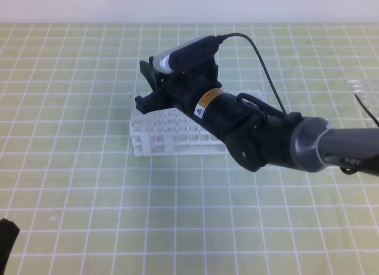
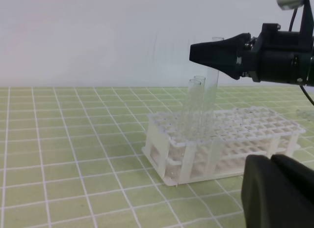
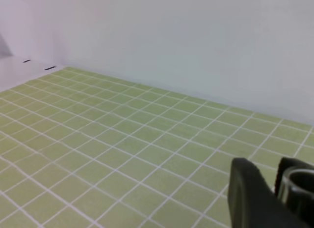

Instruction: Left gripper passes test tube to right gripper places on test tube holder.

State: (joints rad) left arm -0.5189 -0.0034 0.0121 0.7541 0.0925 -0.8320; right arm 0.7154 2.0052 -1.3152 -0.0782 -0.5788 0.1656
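right claw (image 2: 208, 53) grips test tube (image 2: 212, 85) near its rim | tube upright, foot in test tube holder (image 2: 274, 127) far-left corner | left claw (image 2: 277, 191) closed, empty, low nearside

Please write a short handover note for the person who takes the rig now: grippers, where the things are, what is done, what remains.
Right gripper: shut on the test tube, held upright above the test tube holder, lower end down among the holes at its left end.
Left gripper: shut, empty, low and well away from the rack, at the near left.
Done: handover; two other tubes stand in the holder.
Left: lower fully, release, withdraw the right arm.
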